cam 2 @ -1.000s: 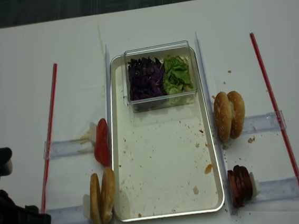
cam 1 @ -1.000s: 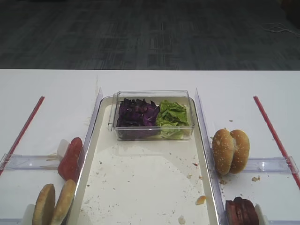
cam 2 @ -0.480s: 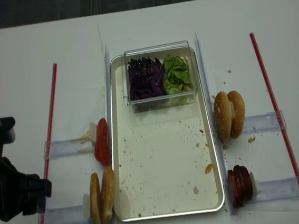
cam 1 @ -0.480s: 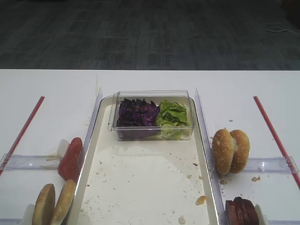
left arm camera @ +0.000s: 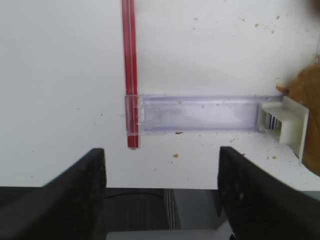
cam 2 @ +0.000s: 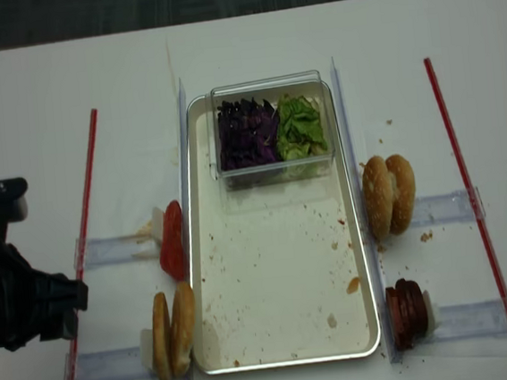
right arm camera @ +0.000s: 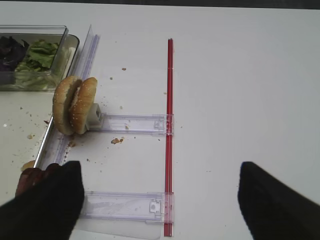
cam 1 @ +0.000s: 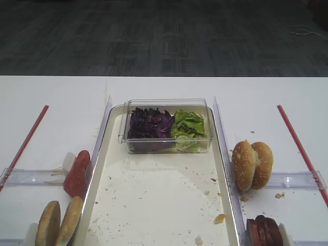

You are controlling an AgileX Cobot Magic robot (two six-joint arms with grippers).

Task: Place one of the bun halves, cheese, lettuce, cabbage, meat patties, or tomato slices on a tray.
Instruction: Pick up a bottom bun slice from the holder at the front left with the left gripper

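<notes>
Tray (cam 2: 216, 337) holds crumbs and the clear box of cabbage and lettuce; plain bun (cam 2: 173, 332) ungrasped; left end effector (left arm camera: 162, 187) released, empty; right end effector (right arm camera: 157, 200) likewise.

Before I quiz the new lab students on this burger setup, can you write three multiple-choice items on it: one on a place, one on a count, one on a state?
1. Where does the clear box of cabbage and lettuce sit?
A. on the far end of the tray
B. on the table left of the tray
C. beside the meat patties

2. How many sesame-seeded bun halves stand right of the tray?
A. one
B. two
C. four

3. How is the left gripper now?
A. shut on a bun half
B. open and empty
C. shut on lettuce

Answers:
1 A: the box rests inside the tray's rim at its far end.
2 B: two seeded halves stand on edge together.
3 B: its fingers stand apart with only bare table between them.
</notes>
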